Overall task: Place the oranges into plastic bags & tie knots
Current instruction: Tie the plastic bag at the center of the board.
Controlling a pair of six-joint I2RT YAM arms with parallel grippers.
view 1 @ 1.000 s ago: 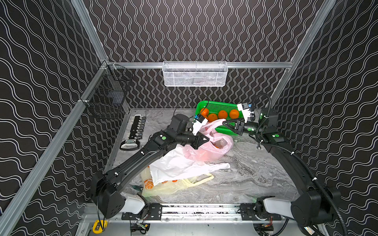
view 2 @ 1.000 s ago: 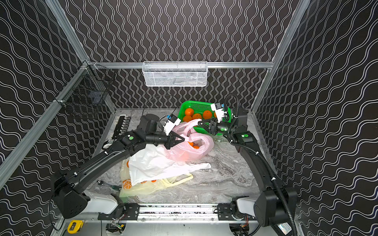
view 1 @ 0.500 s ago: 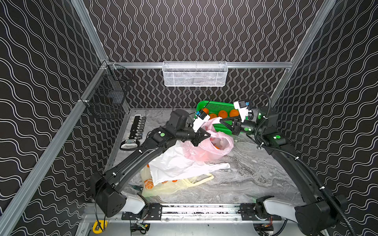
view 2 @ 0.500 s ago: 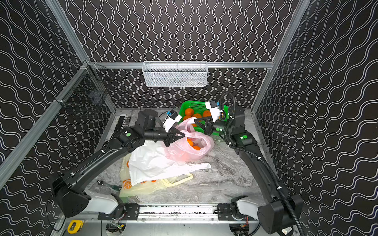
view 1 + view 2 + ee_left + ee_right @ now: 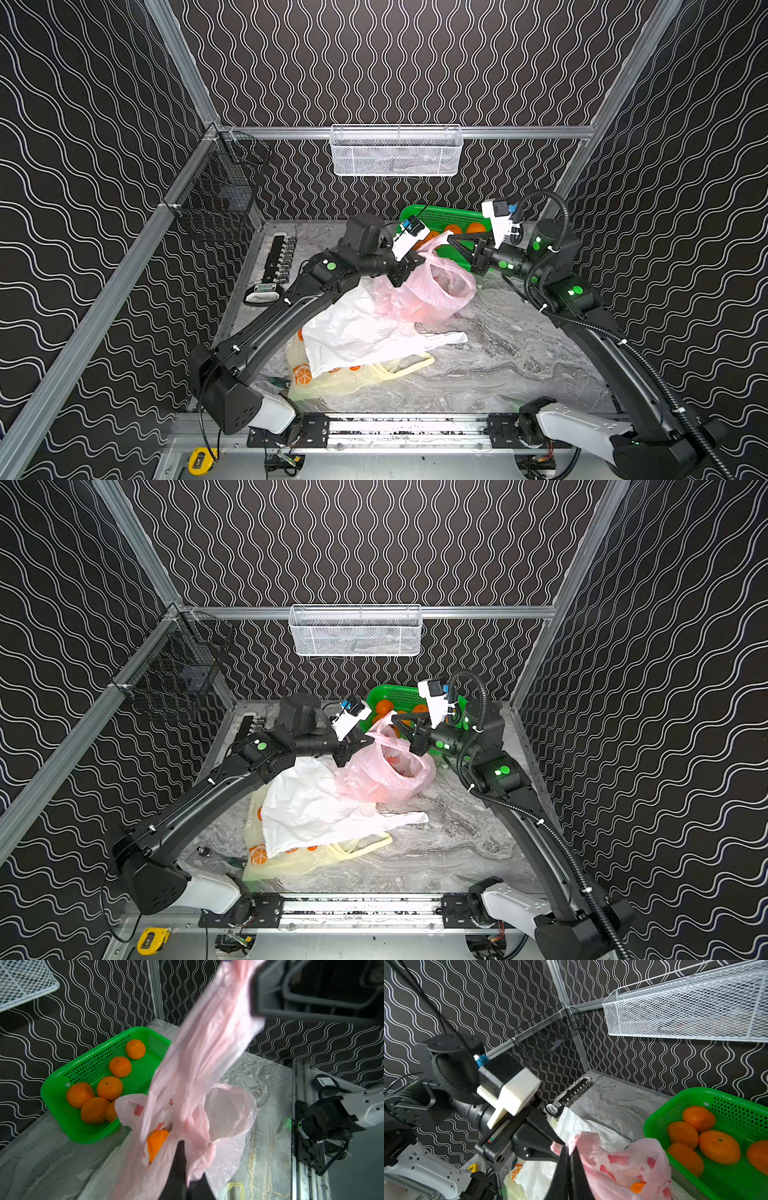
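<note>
pincers are both fully shut on the pink bag (image 5: 428, 291): left pincer (image 5: 417, 262) nips its rim, right pincer (image 5: 452, 238) its raised handle. bag sits just beside the green basket (image 5: 68, 1126), one orange (image 5: 155, 1142) inside it, more oranges (image 5: 110, 1087) in the basket.

Your table (image 5: 519, 353) carries a basket (image 5: 449, 216) at the rear; pink bag (image 5: 428, 291) beside it; white bag (image 5: 353, 336) overlapping yellow bag (image 5: 332, 380); socket rail (image 5: 280, 257) far left.
</note>
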